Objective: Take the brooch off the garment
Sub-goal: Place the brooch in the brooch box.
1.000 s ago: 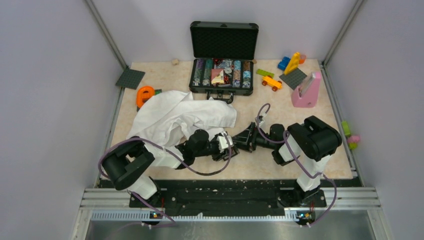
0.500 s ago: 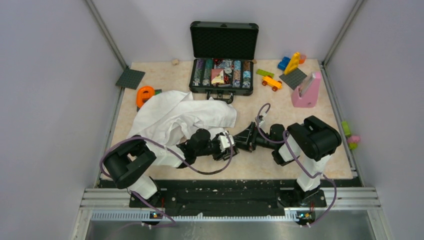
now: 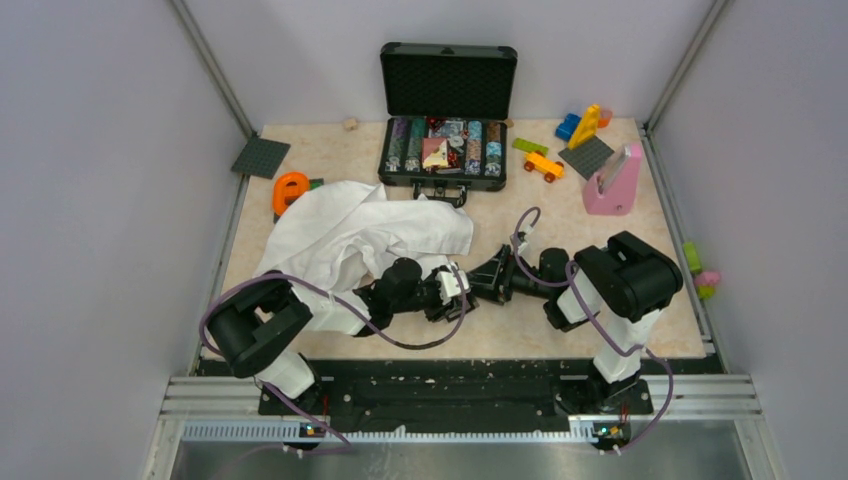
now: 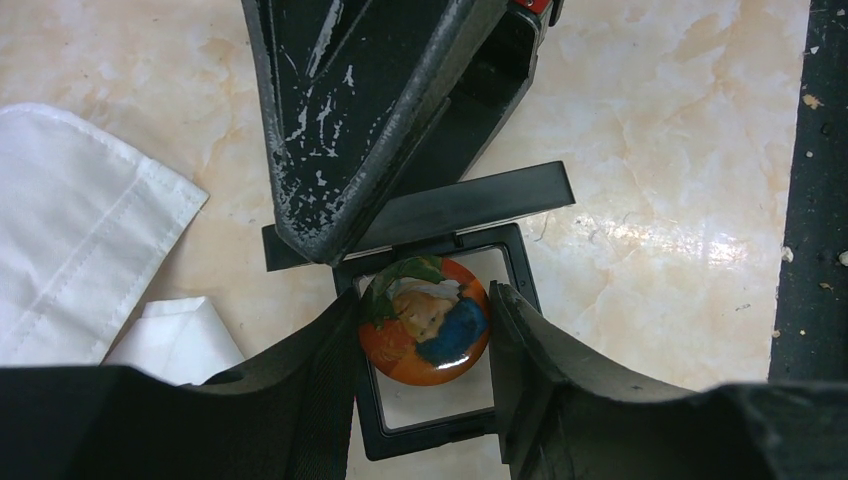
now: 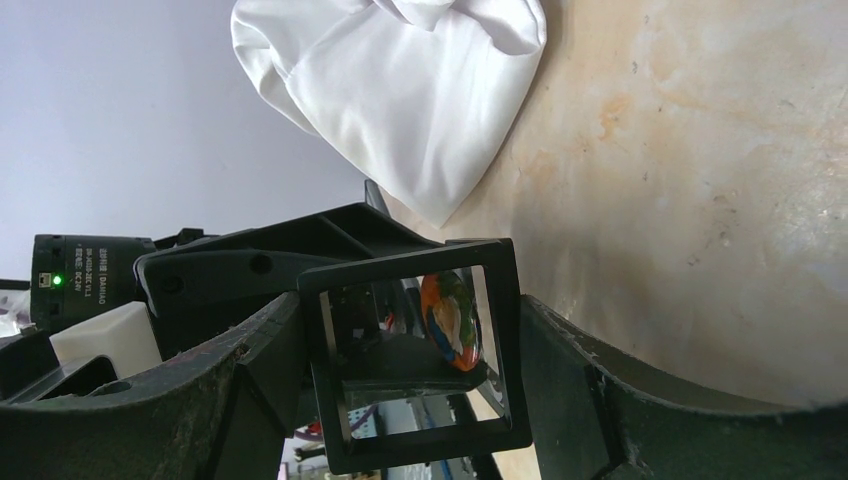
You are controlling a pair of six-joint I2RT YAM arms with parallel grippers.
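Marble tabletop (image 3: 640, 250), left tool (image 4: 425, 310) unmoved pinching brooch (image 4: 425, 328), right tool (image 5: 410, 312) gripping frame (image 5: 410, 268)

The top camera looks down from behind the arm bases at 6 o'clock, covering the worktop (image 3: 560, 215). The left wrist camera peers close past the left fingers (image 4: 300, 390). The right wrist camera, rolled sideways, peers past the right fingers (image 5: 240, 380). Both share the brooch (image 4: 425, 320) and black frame (image 4: 430, 435), seen from opposite sides.
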